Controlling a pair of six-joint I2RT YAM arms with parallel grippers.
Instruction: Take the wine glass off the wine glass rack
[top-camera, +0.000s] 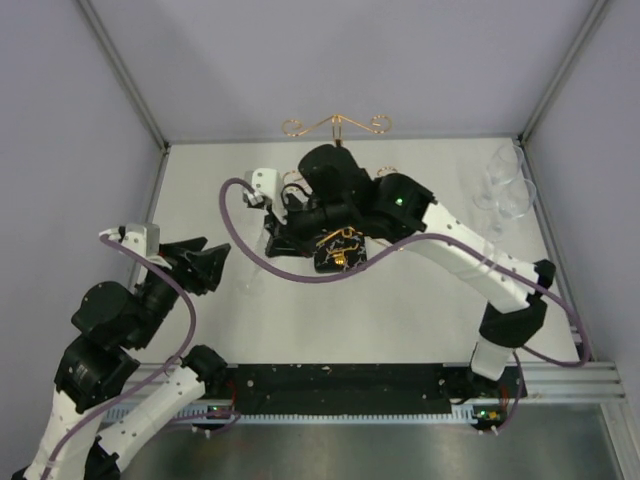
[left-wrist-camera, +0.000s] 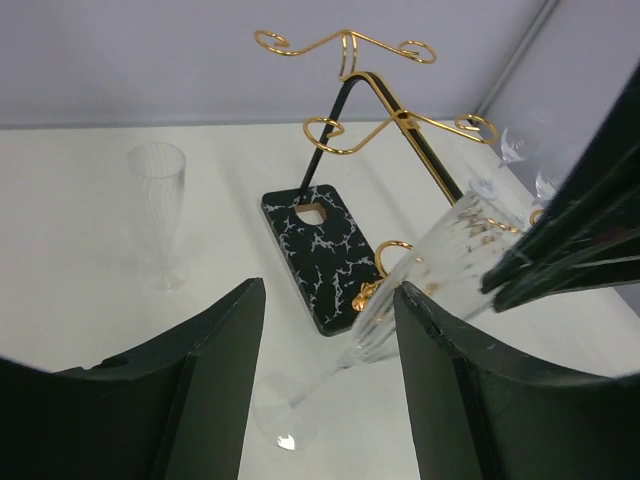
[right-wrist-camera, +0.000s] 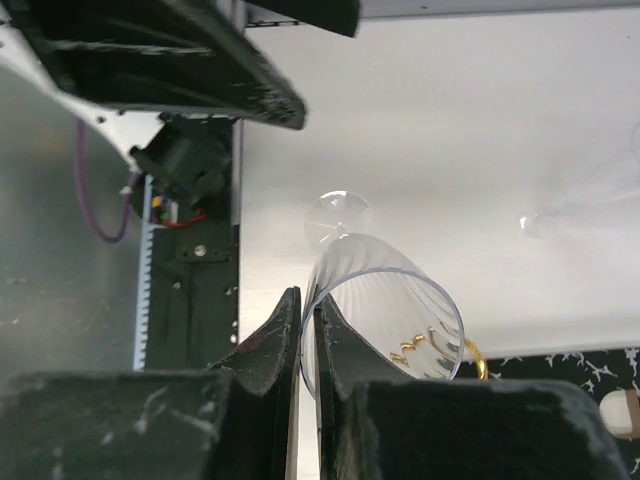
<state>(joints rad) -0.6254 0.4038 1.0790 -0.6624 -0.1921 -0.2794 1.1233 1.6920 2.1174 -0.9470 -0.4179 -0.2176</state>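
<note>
Right claw clenched on the rim of the tilted wine glass, just beside a lower scroll of the wine glass rack. Removal looks done; next, pass it to the left claw. Left claw gapes empty near the glass's foot. Another flute stands apart on the worktop.

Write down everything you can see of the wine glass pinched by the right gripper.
The wine glass is a clear, ribbed flute, plastic or glass by its look, with a thin stem and round foot. It is tilted, mouth raised, foot lower but well above the table. The right gripper pinches its rim, one finger inside, one outside.
</note>
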